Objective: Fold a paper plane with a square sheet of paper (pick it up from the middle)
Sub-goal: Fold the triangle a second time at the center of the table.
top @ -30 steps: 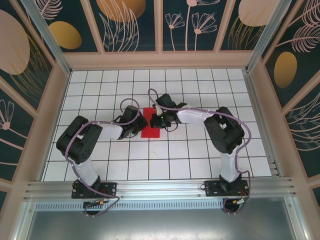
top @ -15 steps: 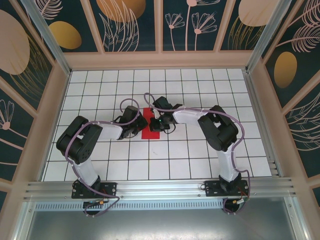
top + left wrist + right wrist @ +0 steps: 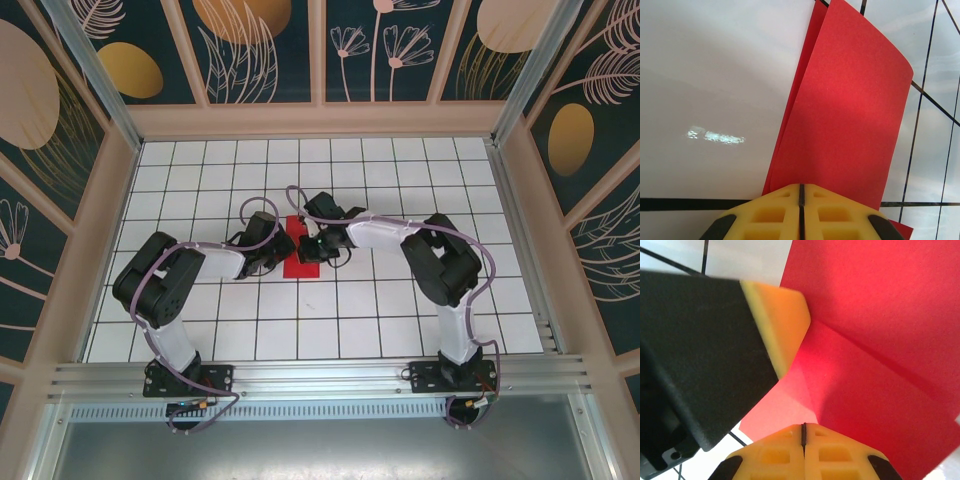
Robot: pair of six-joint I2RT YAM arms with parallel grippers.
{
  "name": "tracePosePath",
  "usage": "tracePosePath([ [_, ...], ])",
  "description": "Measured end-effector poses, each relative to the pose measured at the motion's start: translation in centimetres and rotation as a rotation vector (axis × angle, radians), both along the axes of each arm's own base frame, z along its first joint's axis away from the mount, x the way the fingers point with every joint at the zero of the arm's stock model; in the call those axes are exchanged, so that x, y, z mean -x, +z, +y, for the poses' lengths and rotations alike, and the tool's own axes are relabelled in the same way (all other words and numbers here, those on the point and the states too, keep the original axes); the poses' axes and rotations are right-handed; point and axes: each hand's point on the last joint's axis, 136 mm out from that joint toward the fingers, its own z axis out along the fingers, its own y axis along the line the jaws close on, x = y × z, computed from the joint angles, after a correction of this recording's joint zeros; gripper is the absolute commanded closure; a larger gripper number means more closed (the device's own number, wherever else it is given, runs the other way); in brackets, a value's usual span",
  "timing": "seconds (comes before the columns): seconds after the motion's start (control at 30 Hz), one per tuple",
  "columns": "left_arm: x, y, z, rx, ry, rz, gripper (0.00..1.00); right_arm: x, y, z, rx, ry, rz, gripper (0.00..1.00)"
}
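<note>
Though flat overhead, the paper (image 3: 840, 125) shows layers close-up.

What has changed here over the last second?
The right gripper slid a little toward the robot over the red paper, and its elbow swung inward. Nothing was grabbed or let go. The left gripper and the paper stayed put, and both grippers stayed shut.

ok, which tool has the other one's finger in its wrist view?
The right tool: the left tool's black finger with its yellow pad juts in over the red paper ahead of it. The left tool faces paper and tiles.
</note>
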Motion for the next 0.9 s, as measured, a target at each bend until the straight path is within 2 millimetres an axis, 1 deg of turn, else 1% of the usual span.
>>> tracePosePath([
  [0.2,0.0,0.0,0.0,0.000,0.000,0.000,0.89,0.7,-0.3,-0.1,0.021,0.021,0.009,0.92],
  [0.47,0.0,0.0,0.0,0.000,0.000,0.000,0.88,1.1,-1.3,-1.4,0.081,0.016,0.017,0.92],
  [0.9,0.0,0.0,0.0,0.000,0.001,0.000,0.88,1.0,-1.7,-2.0,0.107,0.028,-0.009,0.92],
])
